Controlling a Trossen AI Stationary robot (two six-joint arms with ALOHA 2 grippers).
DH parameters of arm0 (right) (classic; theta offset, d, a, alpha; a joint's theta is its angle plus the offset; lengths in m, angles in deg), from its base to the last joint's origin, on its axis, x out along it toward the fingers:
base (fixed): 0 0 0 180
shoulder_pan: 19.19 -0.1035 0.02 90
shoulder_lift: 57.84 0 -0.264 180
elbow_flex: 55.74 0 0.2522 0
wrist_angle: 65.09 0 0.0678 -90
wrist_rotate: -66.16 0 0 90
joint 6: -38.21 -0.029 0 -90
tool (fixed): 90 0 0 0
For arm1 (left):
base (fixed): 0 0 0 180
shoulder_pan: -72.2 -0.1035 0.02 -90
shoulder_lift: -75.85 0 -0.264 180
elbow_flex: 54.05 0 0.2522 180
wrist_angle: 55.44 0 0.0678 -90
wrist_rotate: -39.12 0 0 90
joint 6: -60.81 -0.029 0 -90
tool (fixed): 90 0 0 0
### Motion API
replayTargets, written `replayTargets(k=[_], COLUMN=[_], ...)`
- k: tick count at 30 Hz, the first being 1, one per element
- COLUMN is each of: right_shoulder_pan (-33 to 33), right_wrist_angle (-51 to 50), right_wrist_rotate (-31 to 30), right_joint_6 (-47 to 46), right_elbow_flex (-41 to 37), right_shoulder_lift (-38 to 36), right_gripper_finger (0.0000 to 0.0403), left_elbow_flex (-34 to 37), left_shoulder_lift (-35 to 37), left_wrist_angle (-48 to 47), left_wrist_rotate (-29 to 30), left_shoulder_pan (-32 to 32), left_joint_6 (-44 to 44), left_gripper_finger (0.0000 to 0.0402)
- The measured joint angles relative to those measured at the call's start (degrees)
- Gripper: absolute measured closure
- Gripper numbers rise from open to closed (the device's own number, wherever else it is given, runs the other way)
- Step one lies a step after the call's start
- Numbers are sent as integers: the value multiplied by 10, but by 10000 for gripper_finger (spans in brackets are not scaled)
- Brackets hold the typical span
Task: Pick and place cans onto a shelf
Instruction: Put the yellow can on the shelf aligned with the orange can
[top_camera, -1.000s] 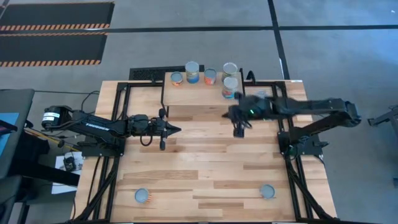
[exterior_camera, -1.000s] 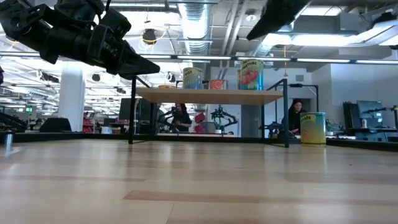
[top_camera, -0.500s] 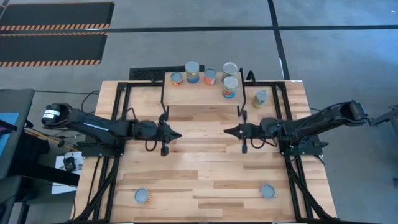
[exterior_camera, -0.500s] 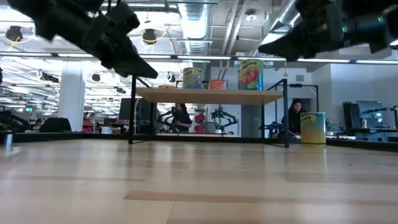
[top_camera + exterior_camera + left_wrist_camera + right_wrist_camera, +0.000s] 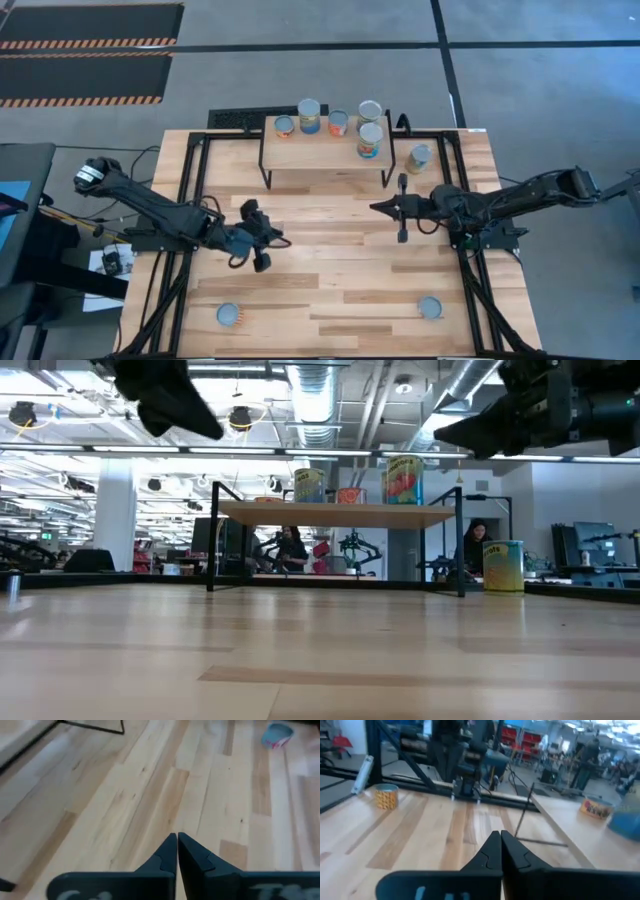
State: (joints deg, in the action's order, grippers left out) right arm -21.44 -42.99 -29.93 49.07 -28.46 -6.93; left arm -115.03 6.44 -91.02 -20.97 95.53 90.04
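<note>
The shelf (image 5: 325, 155) stands at the table's far middle, its thin black legs on the wood. Several cans (image 5: 338, 123) stand on its top (image 5: 340, 513). Another can (image 5: 420, 158) stands upright on the table just right of the shelf. Two more cans (image 5: 229, 315) (image 5: 431, 307) sit near the front edge. My left gripper (image 5: 278, 238) hangs shut and empty over the table's left middle, pointing right and slightly toward the far side. My right gripper (image 5: 373, 208) is shut and empty too, held level in front of the shelf's right end and pointing left.
Black frame rails (image 5: 190, 200) run along the table's left and right sides. The bare wood between the two grippers and the front cans is free room. People sit at desks in the room beyond the table (image 5: 290, 545).
My right gripper has drawn back from the shelf toward the near edge, sunk and tipped from slanting down to level. My left gripper has risen, gone toward the near edge and swung slightly round toward the far side. Both stay shut; no can has moved.
</note>
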Motion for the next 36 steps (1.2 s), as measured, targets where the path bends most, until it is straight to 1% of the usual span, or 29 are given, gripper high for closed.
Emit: replayTargets(k=[3, 5, 9, 10, 16, 20, 23, 26, 30, 32, 36], right_shoulder_pan=[-9, -12, -9, -8, -6, -6, -6, -6, -6, -6, -6], right_wrist_angle=[12, 8, 13, 15, 22, 23, 26, 29, 37, 41, 54], right_wrist_rotate=[4, 4, 18, 18, 18, 18, 18, 18, 33, 41, 48], right_joint_6=[15, 18, 25, 25, 23, 26, 26, 26, 29, 31, 31], right_elbow_flex=[0, 0, 0, 0, 0, 0, 0, 0, 0, 0, 0], right_shoulder_lift=[-6, -5, 0, 1, 4, 5, 5, 5, 5, 5, 5], right_gripper_finger=[395, 395, 394, 394, 393, 393, 393, 393, 393, 393, 393], left_elbow_flex=[-13, -36, -111, -134, -272, -337, -366, -377, -380, -380, -380], left_shoulder_lift=[-29, -55, -110, -124, -225, -283, -314, -336, -357, -369, -394], left_wrist_angle=[-19, -25, -114, -149, -337, -400, -403, -402, -417, -433, -467], left_wrist_rotate=[2, -5, -36, -42, -114, -184, -231, -270, -278, -281, -282], left_shoulder_pan=[8, 14, 43, 53, 122, 164, 195, 221, 249, 255, 261], left_joint_6=[15, 29, 89, 110, 288, 435, 550, 649, 740, 764, 775], left_gripper_finger=[400, 400, 400, 400, 400, 400, 394, 377, 337, 313, 270])
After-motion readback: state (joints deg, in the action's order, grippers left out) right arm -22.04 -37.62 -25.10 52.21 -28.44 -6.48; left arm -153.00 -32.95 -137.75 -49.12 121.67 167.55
